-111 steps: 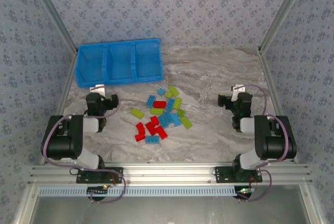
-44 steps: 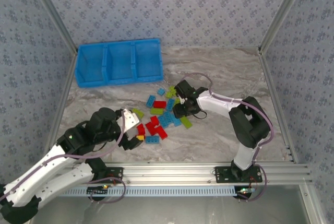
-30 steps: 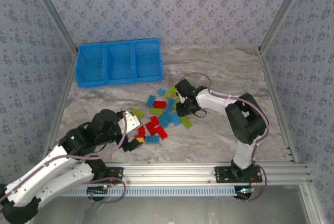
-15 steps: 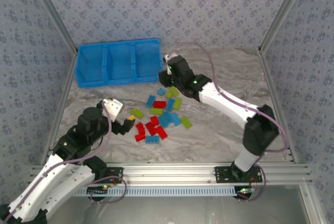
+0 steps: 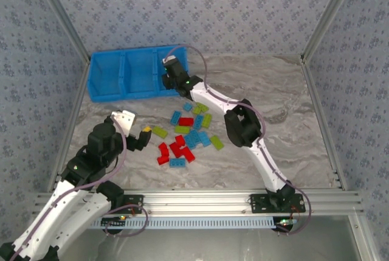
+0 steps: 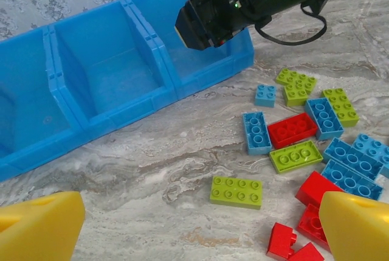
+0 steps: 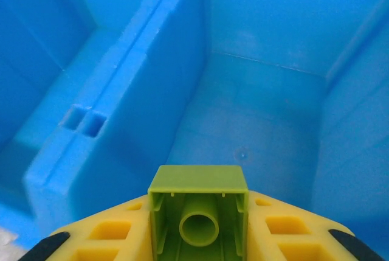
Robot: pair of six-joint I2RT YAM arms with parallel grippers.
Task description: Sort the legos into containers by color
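Observation:
My right gripper (image 5: 171, 76) hangs over the right compartment of the bright blue bin tray (image 5: 124, 95). In the right wrist view it (image 7: 199, 227) is shut on a lime green lego (image 7: 199, 183), above that compartment's bare floor (image 7: 255, 127). Red, light blue and green legos (image 5: 188, 134) lie scattered on the marble table. My left gripper (image 5: 143, 137) stands open at the left edge of the pile. Its yellow fingertips (image 6: 37, 227) frame a lone green lego (image 6: 236, 190) in the left wrist view. All three compartments (image 6: 100, 69) look empty.
The metal frame rail (image 5: 200, 203) runs along the near edge. Patterned walls close in the left, back and right sides. Bare marble (image 5: 273, 103) stretches right of the pile. The right arm's links (image 5: 243, 124) reach across just above the pile's right side.
The right gripper closed on a green lego in the pile, lifted it, and swung back-left over the bin's right compartment. The left gripper drew back slightly from the red bricks.

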